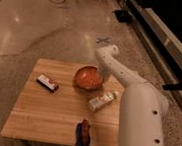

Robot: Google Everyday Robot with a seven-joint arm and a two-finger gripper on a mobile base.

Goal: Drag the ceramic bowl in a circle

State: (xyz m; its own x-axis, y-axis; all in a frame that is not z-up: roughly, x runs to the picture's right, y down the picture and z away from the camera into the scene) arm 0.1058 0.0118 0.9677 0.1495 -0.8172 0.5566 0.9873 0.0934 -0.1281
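Pincer (102, 80), over the table's (53, 118) far edge, is clamped on the rim of the bowl (86, 77), which sits midway along that edge; I judge my grip made and the whole circular drag yet to do.

Hand (102, 79) at right rim of ceramic bowl (87, 77); bottle (102, 101) just before hand; bar (48, 83) well left; packet (83, 132) farther before; all on tabletop (48, 115).

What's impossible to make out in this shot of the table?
- Camera view: the gripper, shut at the right rim of the round orange-red ceramic bowl; the white arm hides whether it grips the rim.
- Camera view: print on the flat dark packet and the lying pale bottle, too small.
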